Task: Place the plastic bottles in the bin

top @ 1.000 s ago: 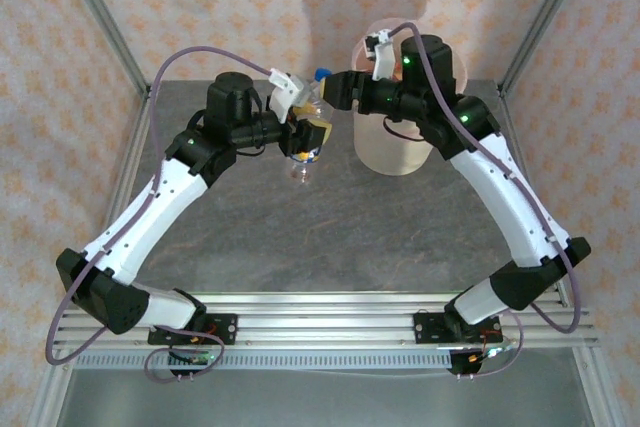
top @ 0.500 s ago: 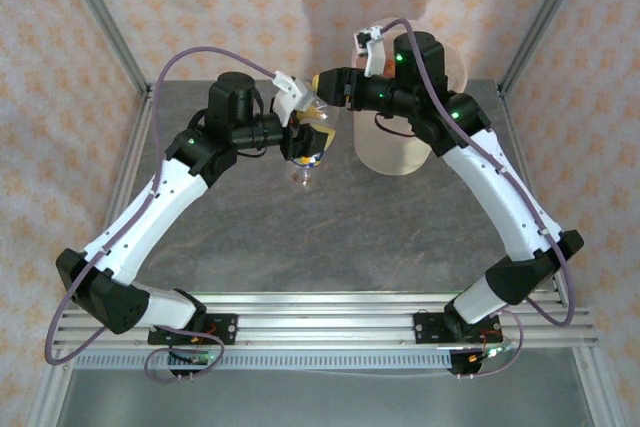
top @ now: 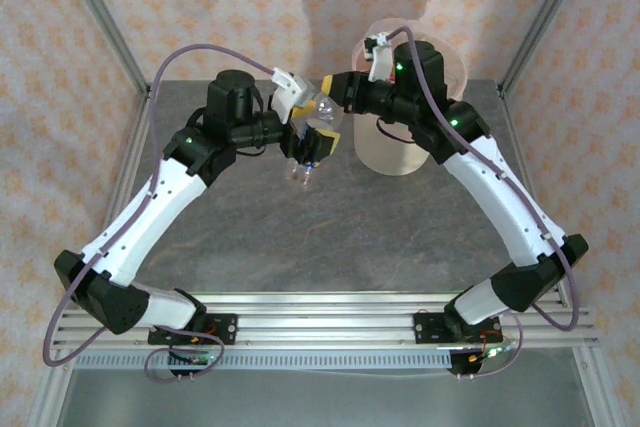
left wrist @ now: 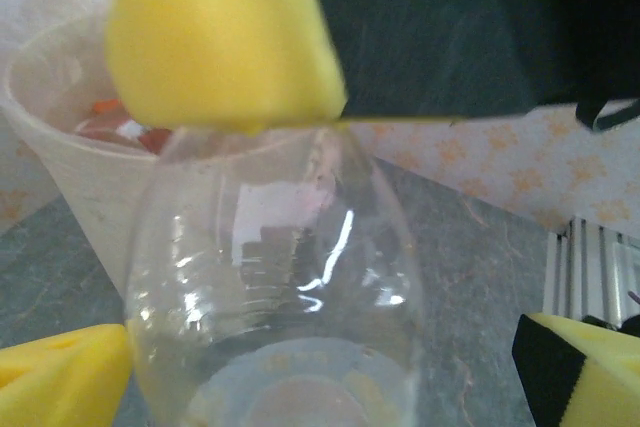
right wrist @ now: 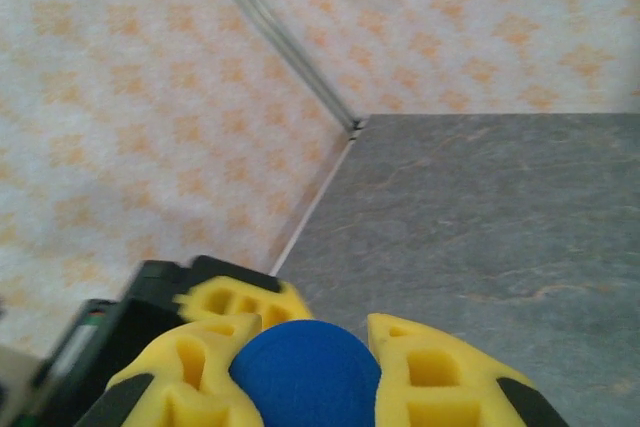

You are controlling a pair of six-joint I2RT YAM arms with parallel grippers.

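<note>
Top external view has both grippers meeting above the table [top: 330, 237], just left of the bin [top: 400, 155]. The right gripper [top: 331, 95] is clamped on the blue cap [right wrist: 305, 379] of a clear plastic bottle [top: 308, 162], which is up in the air, off the table. The left gripper [top: 313, 133] is released, its yellow fingers [left wrist: 60, 377] spread wide either side of the bottle.

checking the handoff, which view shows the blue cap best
Right wrist: the blue cap sits close-up in the right gripper's jaws. Left wrist gives the bottle's clear body; top external, a small bottle between arms.
</note>
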